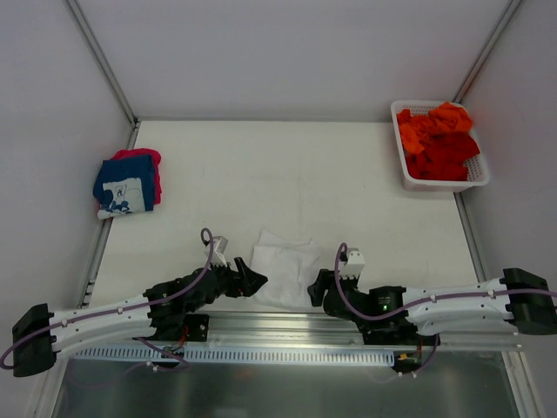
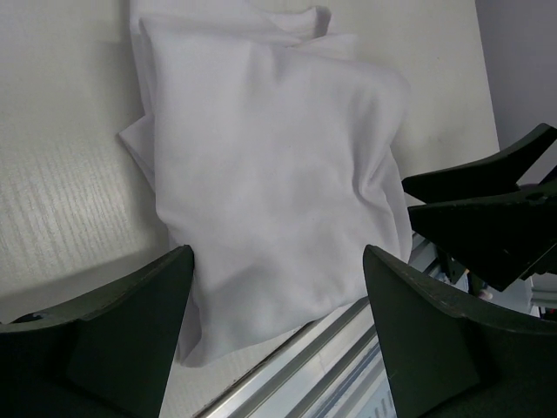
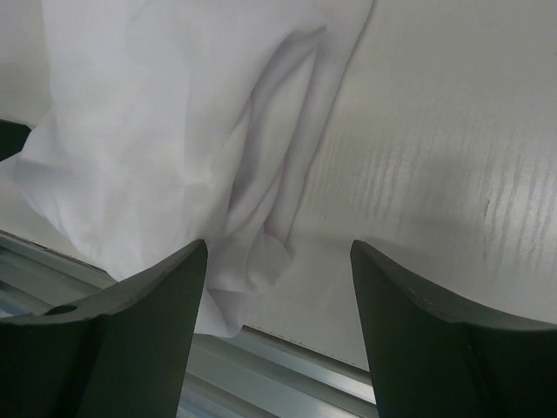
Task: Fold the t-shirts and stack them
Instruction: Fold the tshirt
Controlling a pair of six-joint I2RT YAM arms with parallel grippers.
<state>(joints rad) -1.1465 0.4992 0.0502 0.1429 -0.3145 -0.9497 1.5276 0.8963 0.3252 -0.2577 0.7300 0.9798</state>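
A plain white t-shirt [image 1: 285, 272] lies folded at the table's near edge, between the two arms. My left gripper [image 1: 255, 282] is at its left side, open, its fingers [image 2: 104, 331] straddling the near corner of the white cloth [image 2: 270, 174]. At the shirt's right side my right gripper [image 1: 317, 289] is open too, with the cloth's creased edge [image 3: 252, 235] lying just ahead of its left finger [image 3: 130, 313]. A navy t-shirt with white print [image 1: 126, 185] rests on a pink-red one [image 1: 139, 157] at the far left. Orange and red t-shirts [image 1: 439, 141] fill the basket.
The white lattice basket [image 1: 480, 178] stands at the far right corner. A metal rail [image 1: 287, 324] runs along the near table edge just below the white shirt. White walls enclose the table on three sides.
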